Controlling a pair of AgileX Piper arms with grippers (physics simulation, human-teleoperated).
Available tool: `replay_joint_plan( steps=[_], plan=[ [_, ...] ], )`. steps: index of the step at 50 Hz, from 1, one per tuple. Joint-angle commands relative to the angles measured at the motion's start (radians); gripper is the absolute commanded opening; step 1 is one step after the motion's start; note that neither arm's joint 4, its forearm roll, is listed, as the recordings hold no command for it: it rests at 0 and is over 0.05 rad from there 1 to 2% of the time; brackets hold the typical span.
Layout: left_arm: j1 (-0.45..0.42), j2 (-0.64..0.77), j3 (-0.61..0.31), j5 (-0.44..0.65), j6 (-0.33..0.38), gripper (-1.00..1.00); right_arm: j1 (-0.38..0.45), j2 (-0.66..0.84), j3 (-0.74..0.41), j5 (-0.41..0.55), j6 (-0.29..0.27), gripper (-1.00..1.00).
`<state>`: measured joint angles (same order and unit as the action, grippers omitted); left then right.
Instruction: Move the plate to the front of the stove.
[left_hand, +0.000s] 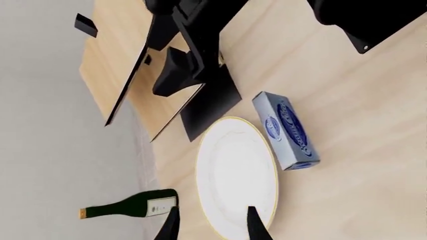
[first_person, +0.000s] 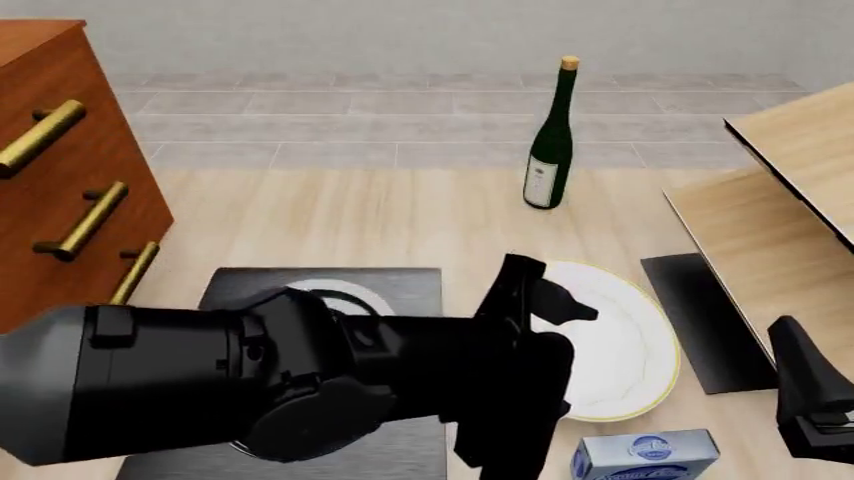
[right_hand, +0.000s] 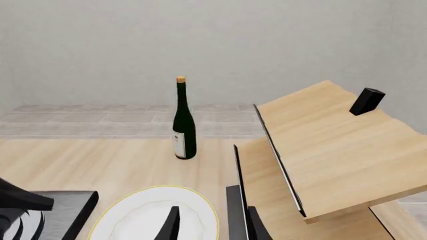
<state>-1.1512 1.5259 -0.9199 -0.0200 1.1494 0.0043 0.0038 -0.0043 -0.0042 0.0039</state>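
From the front, the left arm's bulky black body fills the lower left and covers most of the stove (first_person: 400, 285); only its far and near parts and a sliver of the silver rings show. It also hides the near-left part of the plate (first_person: 621, 345), which lies flat on the desk (first_person: 347, 215), just to the right of the stove, with a plain black mat (first_person: 707, 320) on its other side. Being round, the plate has no real long axis; it only looks oval because of the slant of each view.

The left pincer (left_hand: 212, 225) is cut off by the edge of its wrist view. Two dark fingertips (left_hand: 255, 222) stand apart with the plate's gold rim between them; whether they touch it I cannot tell. The right pincer (right_hand: 210, 225) is likewise cropped, its fingers spread above the plate's (right_hand: 143, 212) edge, seemingly empty.

A blue carton (first_person: 647, 455) lies near the plate, half out of frame. A green wine bottle (first_person: 550, 135) stands upright well beyond. A wooden drawer unit (first_person: 67, 170) is cut off at left, and tilted wooden panels (first_person: 801, 140) at right.
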Motion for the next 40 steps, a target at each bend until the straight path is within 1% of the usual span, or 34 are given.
replay_joint_plan(
  steps=[1, 9, 13, 24, 34, 40],
  plan=[
    [0.004, 0.033, 0.030, -0.050, -0.004, 1.00, 0.000, 0.000, 0.000, 0.000, 0.000, 1.00],
    [0.013, 0.044, 0.046, -0.067, -0.005, 1.00, 0.000, 0.000, 0.000, 0.000, 0.000, 1.00],
    [0.004, 0.056, 0.054, -0.079, -0.009, 1.00, 0.000, 0.000, 0.000, 0.000, 0.000, 1.00],
    [-0.007, 0.072, 0.039, -0.081, -0.023, 1.00, 0.000, 0.000, 0.000, 0.000, 0.000, 1.00],
    [0.003, 0.099, 0.075, -0.128, -0.009, 1.00, 0.000, 0.000, 0.000, 0.000, 0.000, 1.00],
    [0.000, 0.106, 0.072, -0.132, -0.013, 1.00, 0.000, 0.000, 0.000, 0.000, 0.000, 1.00]
  ],
)
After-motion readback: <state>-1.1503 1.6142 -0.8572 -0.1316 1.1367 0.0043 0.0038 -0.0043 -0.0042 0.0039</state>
